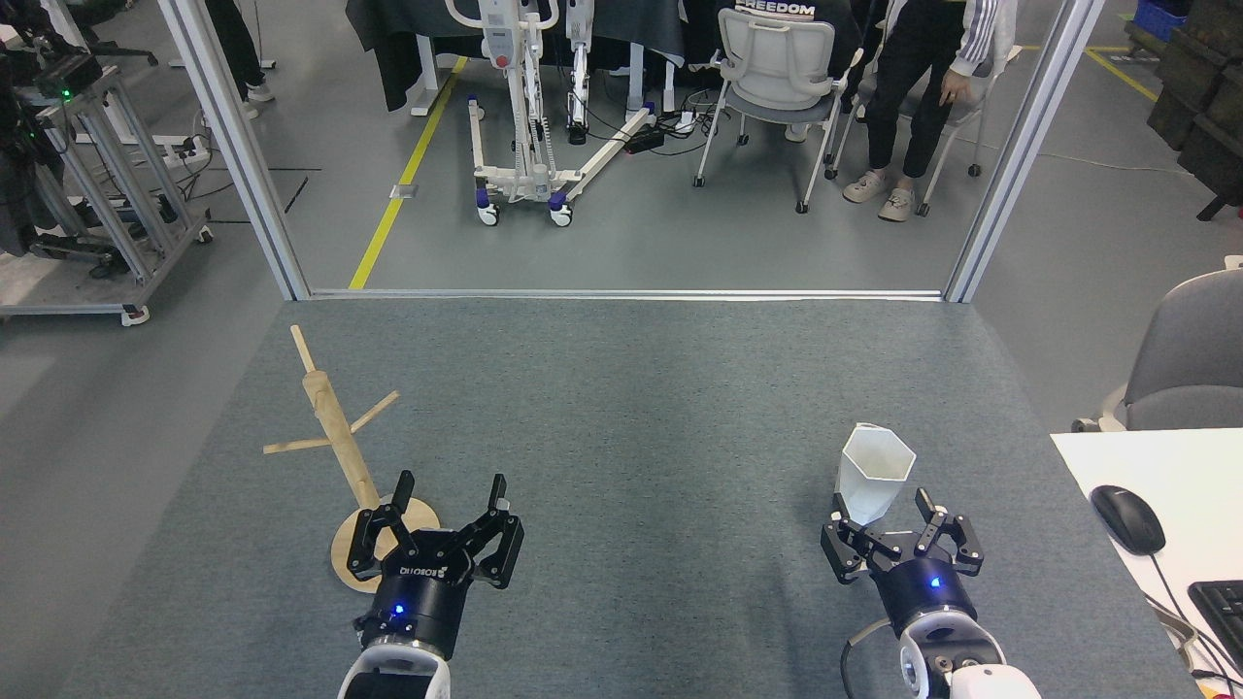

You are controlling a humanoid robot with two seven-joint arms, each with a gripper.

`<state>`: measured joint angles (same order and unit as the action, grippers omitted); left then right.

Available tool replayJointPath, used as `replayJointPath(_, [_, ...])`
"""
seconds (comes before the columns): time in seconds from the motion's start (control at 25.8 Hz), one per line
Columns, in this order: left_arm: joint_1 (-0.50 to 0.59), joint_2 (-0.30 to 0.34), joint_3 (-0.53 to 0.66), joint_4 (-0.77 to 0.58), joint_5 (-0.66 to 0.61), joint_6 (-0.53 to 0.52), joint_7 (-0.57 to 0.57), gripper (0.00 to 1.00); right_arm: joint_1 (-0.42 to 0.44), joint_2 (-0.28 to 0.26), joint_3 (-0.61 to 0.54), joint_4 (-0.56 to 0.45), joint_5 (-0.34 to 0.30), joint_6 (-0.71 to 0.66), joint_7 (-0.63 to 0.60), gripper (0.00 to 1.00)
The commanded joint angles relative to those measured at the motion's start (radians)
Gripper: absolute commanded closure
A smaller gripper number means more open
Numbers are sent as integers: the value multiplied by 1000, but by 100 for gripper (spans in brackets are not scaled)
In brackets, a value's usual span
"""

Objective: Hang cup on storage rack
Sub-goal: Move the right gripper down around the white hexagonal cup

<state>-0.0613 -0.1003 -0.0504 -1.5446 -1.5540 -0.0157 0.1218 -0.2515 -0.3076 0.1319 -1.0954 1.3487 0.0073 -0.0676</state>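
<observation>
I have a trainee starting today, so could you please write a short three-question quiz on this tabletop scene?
1. True or false: the cup already hangs on a peg of the storage rack.
2. Which gripper is nearer the cup? A) left gripper B) right gripper
3. Fill in: the rack stands on the ____ side of the grey table, as the robot sees it.

Key: 1. False, the cup stands upright on the table, far from the rack. 2. B, its open fingers sit on either side of the cup's base. 3. Left.
</observation>
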Motion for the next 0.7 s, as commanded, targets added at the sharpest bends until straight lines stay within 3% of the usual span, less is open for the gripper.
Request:
replayJointPath(0.0, [0, 4, 1, 0, 0, 0, -1, 0, -41, -16, 9, 66, -20, -20, 0, 0])
replayJointPath(0.66, [2, 4, 0, -2, 0, 0, -1, 0, -215, -21, 51, 299, -22, -24, 3, 1])
